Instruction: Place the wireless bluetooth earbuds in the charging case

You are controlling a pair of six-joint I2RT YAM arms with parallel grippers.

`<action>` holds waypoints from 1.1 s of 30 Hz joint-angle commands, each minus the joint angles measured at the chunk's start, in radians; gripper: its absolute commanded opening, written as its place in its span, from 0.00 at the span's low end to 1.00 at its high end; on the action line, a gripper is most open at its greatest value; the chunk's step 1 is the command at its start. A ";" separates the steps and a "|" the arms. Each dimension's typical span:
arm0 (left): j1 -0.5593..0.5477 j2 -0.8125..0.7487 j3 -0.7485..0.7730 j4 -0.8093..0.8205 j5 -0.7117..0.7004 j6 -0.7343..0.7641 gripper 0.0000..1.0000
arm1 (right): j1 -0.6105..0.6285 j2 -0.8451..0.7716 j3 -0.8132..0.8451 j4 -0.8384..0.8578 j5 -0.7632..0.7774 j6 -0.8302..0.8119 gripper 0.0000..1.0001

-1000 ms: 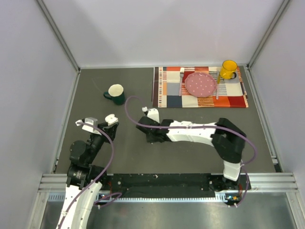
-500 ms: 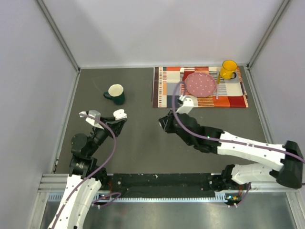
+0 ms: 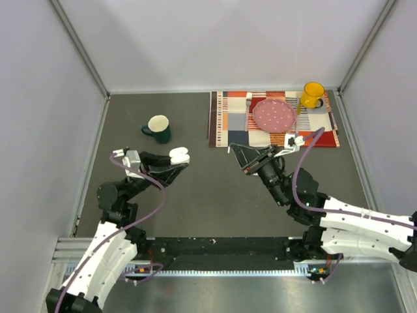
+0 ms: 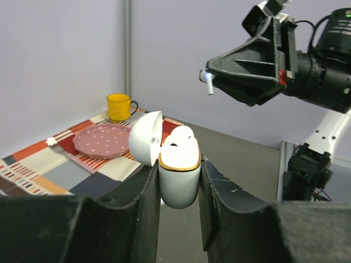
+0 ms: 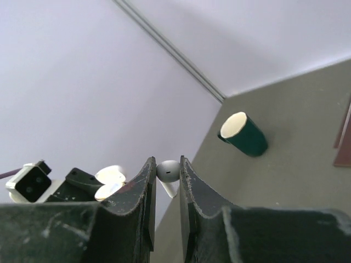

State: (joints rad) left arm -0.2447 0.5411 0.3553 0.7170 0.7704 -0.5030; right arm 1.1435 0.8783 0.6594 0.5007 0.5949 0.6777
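My left gripper (image 3: 171, 162) is shut on the white charging case (image 3: 179, 156) and holds it above the table. In the left wrist view the case (image 4: 179, 178) sits upright between the fingers with its lid (image 4: 145, 138) open to the left. One white earbud (image 4: 181, 136) sits in it. My right gripper (image 3: 233, 148) is shut on another white earbud (image 5: 168, 171), held in the air and pointing left toward the case. That earbud (image 4: 207, 81) hangs up and to the right of the case, apart from it. The case (image 5: 109, 183) also shows in the right wrist view. No other earbuds are in view.
A dark green mug (image 3: 158, 128) stands at the back left. A striped placemat (image 3: 228, 127) at the back right carries a pink dotted plate (image 3: 273, 116), cutlery and a yellow mug (image 3: 313, 95). Grey walls close in the left, right and back.
My right arm has moved slightly to the right and lifted, its gripper now pointing left. My left gripper has moved right with the case.
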 commanded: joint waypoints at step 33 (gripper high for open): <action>-0.511 0.186 0.080 0.110 -0.424 0.362 0.00 | 0.140 0.226 0.022 0.585 -0.192 -0.277 0.00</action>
State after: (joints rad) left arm -0.7300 0.7300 0.3965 0.7650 0.3992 -0.1867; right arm 1.2686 1.0969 0.6361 1.0134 0.3855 0.3939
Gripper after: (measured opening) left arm 0.337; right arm 0.172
